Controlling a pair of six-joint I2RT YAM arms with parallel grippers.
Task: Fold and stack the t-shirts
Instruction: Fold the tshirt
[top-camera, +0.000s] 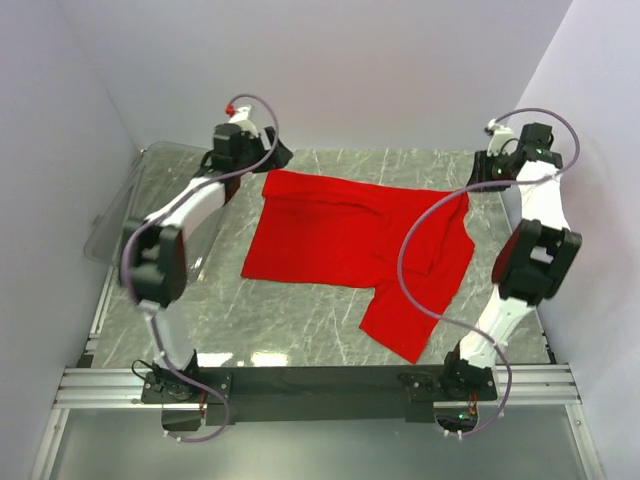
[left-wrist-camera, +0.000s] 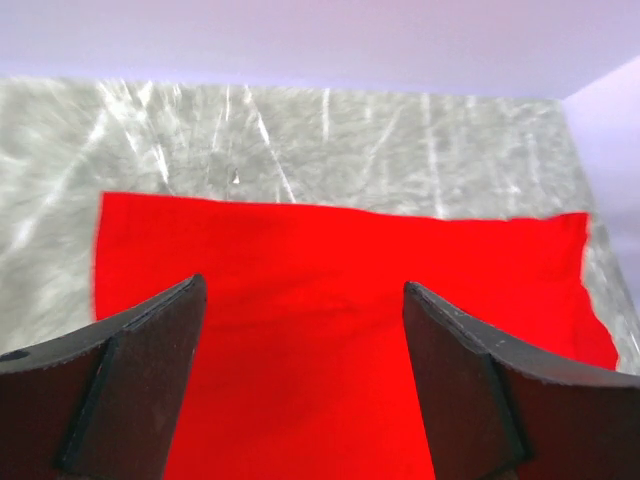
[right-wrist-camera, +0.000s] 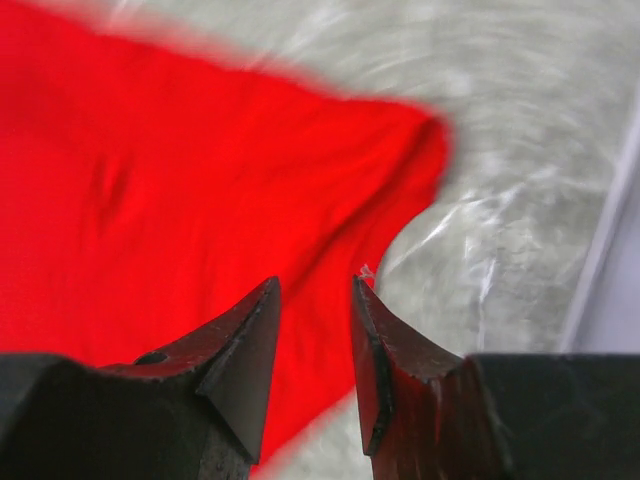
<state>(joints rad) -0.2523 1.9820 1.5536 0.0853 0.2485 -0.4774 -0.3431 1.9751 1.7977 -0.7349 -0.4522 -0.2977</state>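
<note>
Above the red t-shirt (top-camera: 350, 240) at the table's (top-camera: 300, 320) far edge, left jaws stand wide apart, right jaws seemingly parted and empty; a shallow pinch could bunch the cloth.

Both arms rise from their bases at the near edge of the table (top-camera: 330, 335), bend at the elbow and reach toward the far side. The left arm (top-camera: 188, 215) bows outward to the left, and its wrist sits near the far left corner. The left gripper (left-wrist-camera: 303, 288) tilts downward, its jaws spread wide. The right arm (top-camera: 537, 215) bows outward to the right, its wrist near the far right corner. The right gripper (right-wrist-camera: 314, 284) also tilts downward, its jaws parted by a narrow gap.
</note>
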